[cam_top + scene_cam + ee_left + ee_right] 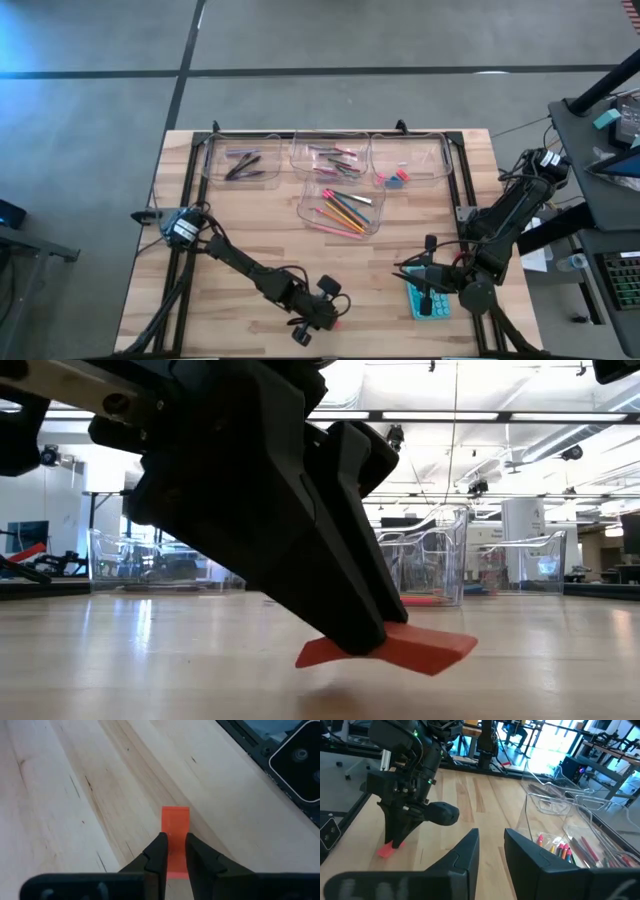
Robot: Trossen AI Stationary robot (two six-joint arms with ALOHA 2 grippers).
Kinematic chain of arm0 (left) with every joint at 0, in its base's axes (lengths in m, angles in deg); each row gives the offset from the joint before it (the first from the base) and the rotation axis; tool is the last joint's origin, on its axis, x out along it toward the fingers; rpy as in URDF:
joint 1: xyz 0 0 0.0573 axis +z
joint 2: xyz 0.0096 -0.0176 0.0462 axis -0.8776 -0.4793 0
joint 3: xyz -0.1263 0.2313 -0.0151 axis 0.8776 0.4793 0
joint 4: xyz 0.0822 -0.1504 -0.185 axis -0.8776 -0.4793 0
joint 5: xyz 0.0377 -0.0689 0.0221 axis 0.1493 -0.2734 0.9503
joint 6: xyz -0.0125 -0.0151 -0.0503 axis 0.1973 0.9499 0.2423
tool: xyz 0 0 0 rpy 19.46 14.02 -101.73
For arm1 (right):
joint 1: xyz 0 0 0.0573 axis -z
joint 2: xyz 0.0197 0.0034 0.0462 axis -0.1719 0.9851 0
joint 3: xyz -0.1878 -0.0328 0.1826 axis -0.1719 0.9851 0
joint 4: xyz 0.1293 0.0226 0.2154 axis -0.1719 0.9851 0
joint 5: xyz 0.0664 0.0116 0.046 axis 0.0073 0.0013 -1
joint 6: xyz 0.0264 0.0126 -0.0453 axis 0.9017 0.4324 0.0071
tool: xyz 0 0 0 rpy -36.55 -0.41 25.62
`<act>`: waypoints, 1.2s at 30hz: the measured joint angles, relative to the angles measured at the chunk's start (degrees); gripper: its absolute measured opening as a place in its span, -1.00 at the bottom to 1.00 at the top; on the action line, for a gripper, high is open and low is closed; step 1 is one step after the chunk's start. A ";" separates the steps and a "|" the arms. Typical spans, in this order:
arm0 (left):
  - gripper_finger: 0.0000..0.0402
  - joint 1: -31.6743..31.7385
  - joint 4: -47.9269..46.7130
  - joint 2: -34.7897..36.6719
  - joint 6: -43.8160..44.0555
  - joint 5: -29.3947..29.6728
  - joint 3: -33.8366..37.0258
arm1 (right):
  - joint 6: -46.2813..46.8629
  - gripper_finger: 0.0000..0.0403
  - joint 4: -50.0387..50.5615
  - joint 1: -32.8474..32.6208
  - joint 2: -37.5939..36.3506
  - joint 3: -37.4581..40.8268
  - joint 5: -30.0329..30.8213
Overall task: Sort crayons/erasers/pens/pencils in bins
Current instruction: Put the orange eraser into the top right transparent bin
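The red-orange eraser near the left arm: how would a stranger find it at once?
Start at the wooden table and go to its front edge, far from the clear plastic bins. There the left hand is shut on a flat red-orange eraser wedge, the only eraser outside a bin.

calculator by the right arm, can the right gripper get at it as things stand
Probably yes: the right gripper hangs only slightly open right by the teal calculator, with nothing lying over it. The left gripper is off to the side.

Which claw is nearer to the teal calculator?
Right. The right claw hovers just beside the teal calculator, while the left claw, shut on a red eraser, is farther along the table's front edge.
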 joint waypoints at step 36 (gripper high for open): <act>-0.80 4.73 0.10 10.85 -5.55 5.88 0.39 | 0.35 -0.59 -1.15 0.02 0.04 -0.22 -0.50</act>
